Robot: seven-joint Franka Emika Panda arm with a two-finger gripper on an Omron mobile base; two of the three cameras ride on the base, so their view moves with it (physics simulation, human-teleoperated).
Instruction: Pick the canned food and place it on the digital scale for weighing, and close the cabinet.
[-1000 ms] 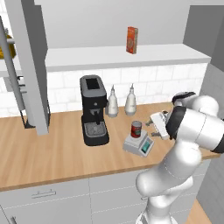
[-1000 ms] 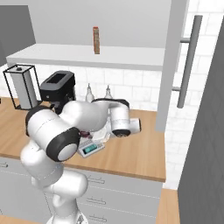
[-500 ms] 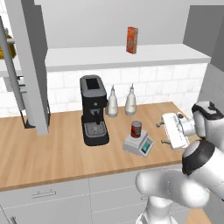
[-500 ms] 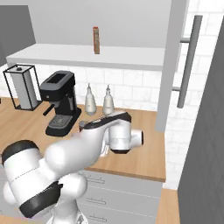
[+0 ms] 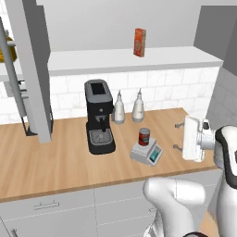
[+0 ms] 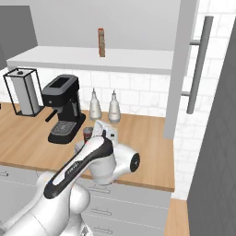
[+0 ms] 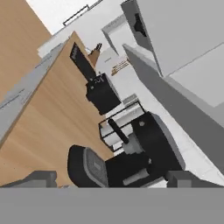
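Note:
The dark red canned food (image 5: 144,137) stands upright on the digital scale (image 5: 147,153), whose teal display faces the counter's front edge. My gripper (image 5: 177,136) hovers to the right of the scale, level with the can, open and empty, its fingers pointing left toward the can. In the right base view my arm and hand hide most of the scale. The grey cabinet's left door (image 5: 34,69) stands open. Its right door (image 6: 182,69), with a long silver handle (image 6: 201,60), also juts out open. In the hand view my gripper (image 7: 112,179) is spread wide.
A black coffee machine (image 5: 98,115) stands left of the scale, with two pale bottles (image 5: 119,109) (image 5: 138,105) behind it by the tiled wall. An orange-red box (image 5: 140,41) sits on the cabinet shelf. A wire-framed paper towel holder (image 6: 23,92) stands at the counter's far left.
My hand has drawn back to the right, away from the scale, and the arm's elbow has swung right. The can stays on the scale.

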